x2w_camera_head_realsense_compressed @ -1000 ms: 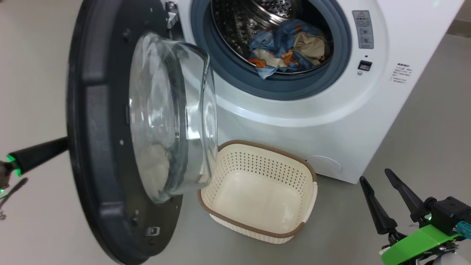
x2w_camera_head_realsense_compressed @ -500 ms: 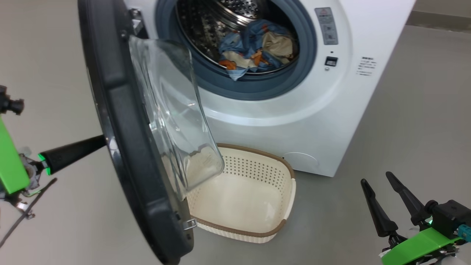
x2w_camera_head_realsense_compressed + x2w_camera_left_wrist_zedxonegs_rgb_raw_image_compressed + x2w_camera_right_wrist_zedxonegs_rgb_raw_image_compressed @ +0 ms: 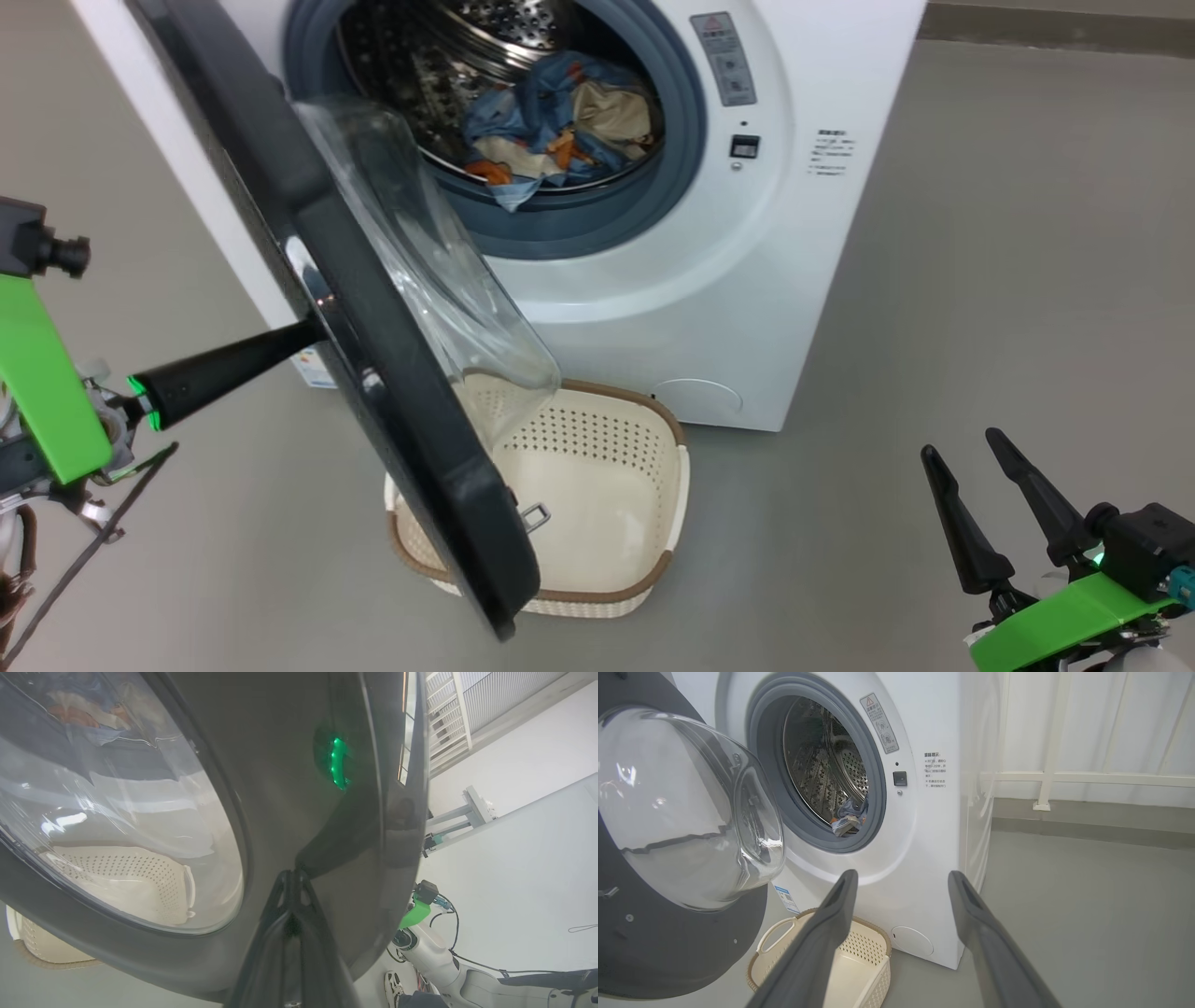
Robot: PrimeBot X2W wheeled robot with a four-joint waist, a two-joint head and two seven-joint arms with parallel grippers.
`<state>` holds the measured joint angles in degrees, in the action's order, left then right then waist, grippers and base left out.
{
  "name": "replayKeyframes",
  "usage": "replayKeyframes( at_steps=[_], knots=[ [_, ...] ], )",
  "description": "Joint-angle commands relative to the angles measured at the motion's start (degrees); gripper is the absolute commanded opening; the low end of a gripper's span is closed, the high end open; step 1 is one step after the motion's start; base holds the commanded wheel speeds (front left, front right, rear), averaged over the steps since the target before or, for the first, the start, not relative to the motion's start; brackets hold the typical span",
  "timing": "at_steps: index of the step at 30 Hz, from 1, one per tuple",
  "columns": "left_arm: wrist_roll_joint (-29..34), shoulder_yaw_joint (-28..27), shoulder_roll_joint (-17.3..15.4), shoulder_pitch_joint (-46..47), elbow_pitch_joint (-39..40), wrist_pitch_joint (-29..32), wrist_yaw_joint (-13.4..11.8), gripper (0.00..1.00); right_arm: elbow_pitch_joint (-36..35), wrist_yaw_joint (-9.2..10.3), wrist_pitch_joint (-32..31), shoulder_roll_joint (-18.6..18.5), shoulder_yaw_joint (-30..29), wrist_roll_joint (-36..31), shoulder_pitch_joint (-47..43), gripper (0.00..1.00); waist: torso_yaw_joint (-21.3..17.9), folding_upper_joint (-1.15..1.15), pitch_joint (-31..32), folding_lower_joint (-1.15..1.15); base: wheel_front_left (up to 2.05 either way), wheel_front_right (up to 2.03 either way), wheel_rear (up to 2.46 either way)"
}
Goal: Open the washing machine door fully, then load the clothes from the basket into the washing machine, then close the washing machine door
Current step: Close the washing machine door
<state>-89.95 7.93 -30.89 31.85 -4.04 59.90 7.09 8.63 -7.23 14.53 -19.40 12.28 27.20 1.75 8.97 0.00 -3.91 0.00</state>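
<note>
The washing machine door stands partway open, hinged at the left of the opening and seen nearly edge-on, its clear glass bowl bulging toward the washing machine; the clothes, blue with orange and cream patches, lie heaped in the steel drum behind the grey seal, one blue corner drooping over the drum's lower lip; the basket sits empty on the grey floor just in front of the machine, its near-left part hidden behind the door's lower edge; the left gripper is on the left, outside the door, its two fingers pressed together with nothing between them and their tips touching the glossy black rim, so the door stands between it and both basket and drum; the right gripper hangs at the near right, well apart from the machine, fingers spread wide and empty; its wrist view shows a blue label low on the machine's front beside the door, and a white railing along the far wall to the right.
</note>
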Motion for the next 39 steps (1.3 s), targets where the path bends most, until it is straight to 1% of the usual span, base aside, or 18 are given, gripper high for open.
replayKeyframes(
  at_steps=[1,10,22,29,30,31,33,35,36,37,39],
  knots=[
    [0.39,-2.32,-1.96,3.34,1.8,-0.66,0.4,0.0,-1.57,-0.25,0.47,-0.79,0.35,-0.71,0.14,1.0,-1.29,0.0,-0.17,0.0,0.0,0.0,0.0],
    [0.86,-2.0,-1.55,3.36,1.56,-1.45,0.4,0.0,-1.39,-0.25,0.47,-0.45,-0.01,-0.8,-0.11,1.0,-2.33,0.0,0.29,0.0,0.0,0.0,0.0],
    [0.84,-2.63,-2.15,0.88,1.72,-2.36,0.4,0.0,-1.48,-0.25,0.47,-0.04,-0.2,-0.86,-1.24,1.0,-1.57,0.0,1.37,0.0,0.0,0.0,0.0],
    [2.98,-3.9,-3.3,-1.81,1.82,-5.5,0.4,0.0,-1.45,-0.25,0.47,0.1,-0.26,-0.86,-1.63,1.0,-0.9,0.0,2.08,0.0,0.0,0.0,0.0],
    [3.54,-4.2,-3.61,-2.4,1.84,-6.34,0.4,0.04,-1.46,-0.25,0.47,0.13,-0.26,-0.86,-1.71,1.0,-0.81,0.0,2.18,0.0,0.0,0.0,0.0],
    [3.92,-4.53,-3.77,-2.99,1.94,-7.26,0.4,0.23,-1.47,-0.25,0.47,0.16,-0.26,-0.85,-1.8,1.0,-0.71,0.0,2.29,0.0,0.0,0.0,0.0],
    [4.35,-5.26,-4.06,-4.34,2.25,-9.04,0.4,0.43,-1.54,-0.25,0.47,0.21,-0.33,-0.84,-2.03,1.0,-0.5,0.0,2.44,0.0,0.0,0.0,0.0],
    [4.83,-5.85,-4.41,-5.76,2.34,-10.76,0.4,0.81,-1.57,-0.25,0.47,0.29,-0.5,-0.88,-2.35,1.0,-0.12,0.0,2.53,0.0,0.0,0.0,0.0],
    [5.28,-6.1,-4.64,-6.47,2.33,-11.78,0.4,0.97,-1.56,-0.25,0.47,0.33,-0.49,-0.9,-2.46,1.0,0.03,0.0,2.58,0.0,0.0,0.0,0.0],
    [5.65,-6.27,-4.85,-7.23,2.28,-12.76,0.4,1.0,-1.53,-0.25,0.47,0.36,-0.48,-0.91,-2.53,1.0,0.16,0.0,2.63,0.0,0.0,0.0,0.0],
    [6.25,-6.75,-5.05,-8.68,2.22,-15.14,0.4,1.0,-1.46,-0.25,0.47,0.4,-0.48,-0.89,-2.52,1.0,0.37,0.0,2.74,0.0,0.0,0.0,0.0]
  ],
)
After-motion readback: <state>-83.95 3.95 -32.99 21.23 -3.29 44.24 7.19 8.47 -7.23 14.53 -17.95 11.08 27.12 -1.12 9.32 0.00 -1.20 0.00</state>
